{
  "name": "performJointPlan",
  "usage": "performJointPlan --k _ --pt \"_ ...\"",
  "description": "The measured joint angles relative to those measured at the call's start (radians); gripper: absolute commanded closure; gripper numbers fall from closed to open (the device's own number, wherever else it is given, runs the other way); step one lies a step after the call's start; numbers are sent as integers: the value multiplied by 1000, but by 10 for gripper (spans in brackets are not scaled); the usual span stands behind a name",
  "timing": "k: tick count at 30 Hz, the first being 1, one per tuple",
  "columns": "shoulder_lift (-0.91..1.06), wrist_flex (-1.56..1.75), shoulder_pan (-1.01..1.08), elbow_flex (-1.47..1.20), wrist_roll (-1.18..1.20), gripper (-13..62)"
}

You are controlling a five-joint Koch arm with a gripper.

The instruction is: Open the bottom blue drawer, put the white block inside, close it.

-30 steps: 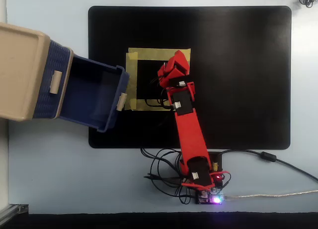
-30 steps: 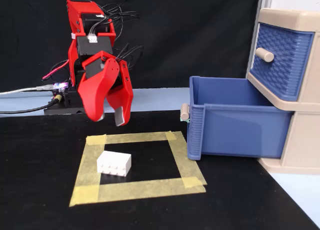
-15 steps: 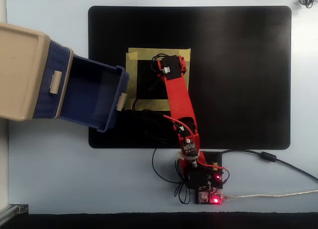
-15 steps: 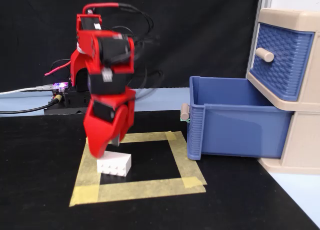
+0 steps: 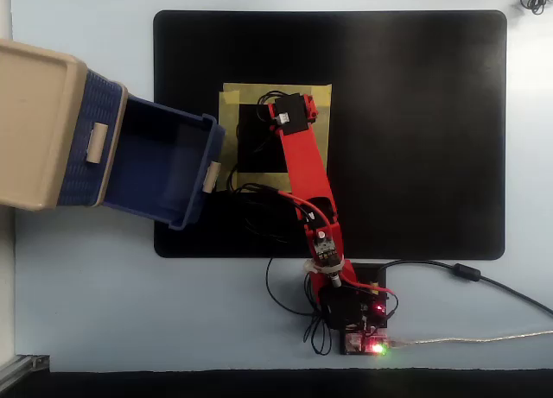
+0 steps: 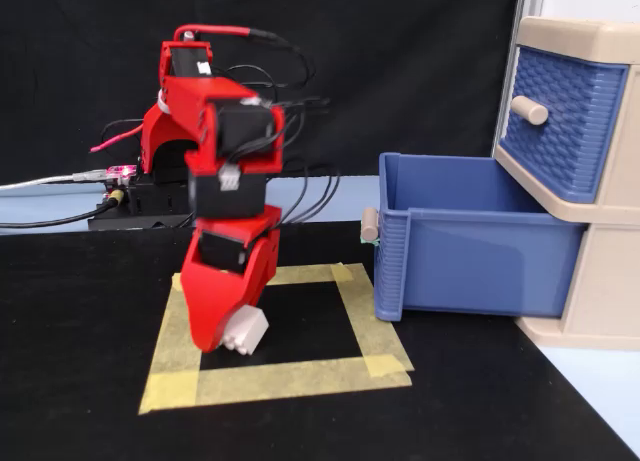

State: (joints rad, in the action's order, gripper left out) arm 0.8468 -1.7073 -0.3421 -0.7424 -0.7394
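Fingers (image 6: pixel 232 333) are pinching the white block (image 6: pixel 246 332) over the yellow tape square (image 6: pixel 372 311) on the black mat (image 6: pixel 80 381). The bottom blue drawer (image 6: pixel 470 243) is sitting pulled open to the right, near the arm, upper drawer (image 6: pixel 560 121) shut.

btm blue drawer (image 5: pixel 164 169) pulled open | arm (image 5: pixel 307 178) over yellow tape square (image 5: pixel 232 130)

black mat (image 5: pixel 415 139) on pale blue table (image 5: pixel 104 303), black backdrop (image 6: pixel 400 61)
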Motion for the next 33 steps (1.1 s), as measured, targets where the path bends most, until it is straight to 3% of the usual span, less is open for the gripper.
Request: performJointPlan --k 4,6,8,11,16,21,24,29,33 --pt "-15 14 0 -2 9 176" --pt "-11 11 0 -11 6 219" --pt "-11 15 3 -11 8 339" --pt "-2 34 20 -14 -44 583" --pt "120 74 26 -31 -255 575" --pt "472 -49 9 -29 -417 575" --pt "617 -77 -184 -20 -934 575" --pt "485 34 -643 40 -2002 575" --pt "345 126 -658 123 -2048 573"
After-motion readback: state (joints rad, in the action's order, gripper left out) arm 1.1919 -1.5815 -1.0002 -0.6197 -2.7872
